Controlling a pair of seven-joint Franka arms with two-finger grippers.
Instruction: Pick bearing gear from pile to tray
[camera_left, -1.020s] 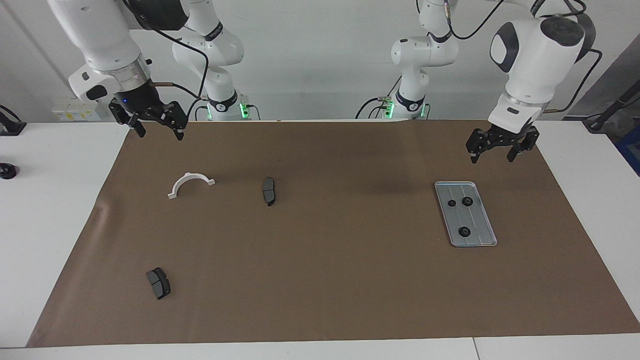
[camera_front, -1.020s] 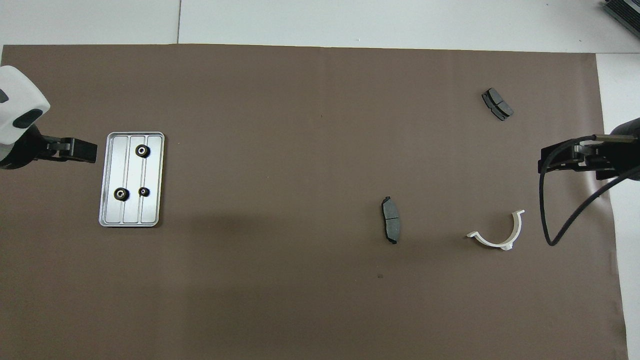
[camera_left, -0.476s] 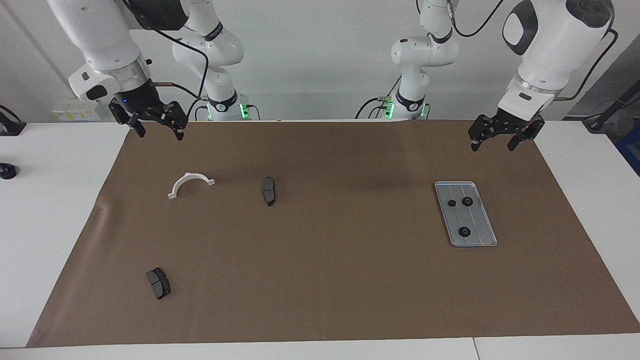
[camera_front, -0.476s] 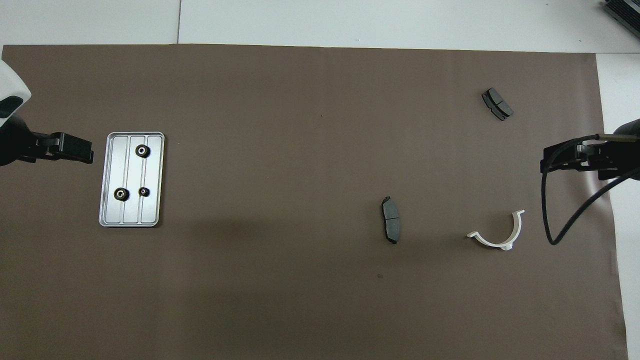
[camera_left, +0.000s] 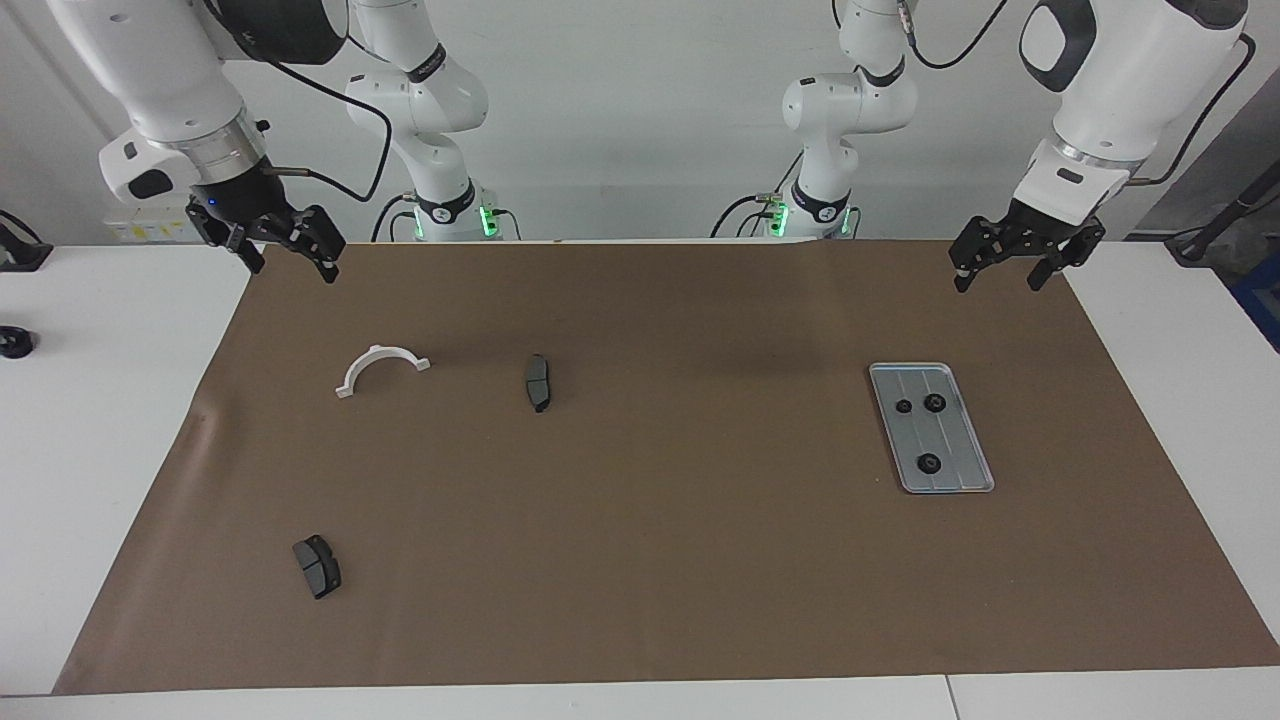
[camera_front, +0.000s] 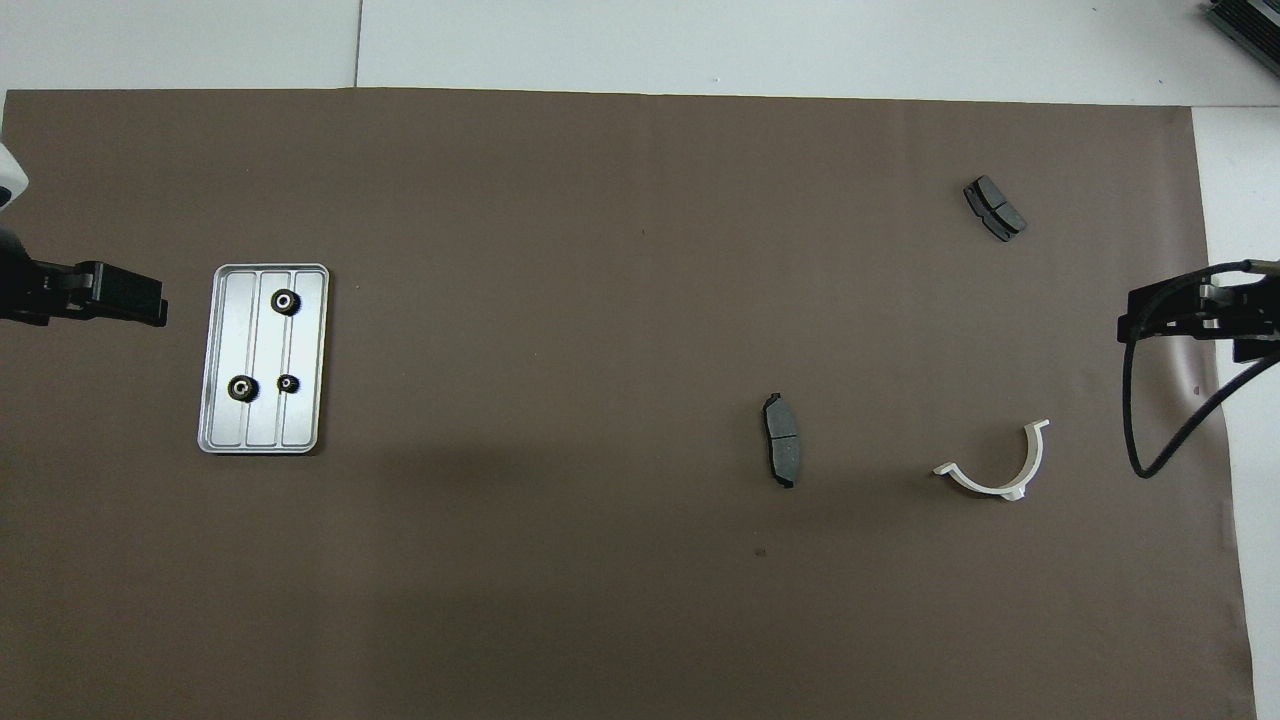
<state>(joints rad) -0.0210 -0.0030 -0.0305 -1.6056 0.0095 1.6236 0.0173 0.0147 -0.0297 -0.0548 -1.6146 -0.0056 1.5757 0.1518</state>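
Entry: the tray (camera_left: 975, 478) lies on the brown mat (camera_left: 680, 560) toward the left arm's end, and you already have three black bearing gears (camera_left: 929, 462) in it, two at the end nearer the robots and one at the other end. No gear is visible loose on the mat. Well apart from the tray, toward the right arm's end, you see only a white half-ring bracket (camera_left: 381, 368) and two dark brake pads (camera_left: 537, 381), the second of them (camera_left: 317, 566) lying farther from the robots. The left gripper (camera_left: 1026, 263) hangs over the mat's edge above the tray's nearer end, fingers spread and empty; the right gripper (camera_left: 283, 246) is likewise spread, empty, over the mat's corner. Before you call this done, check both views for a stray gear, and leave the pads and bracket alone.
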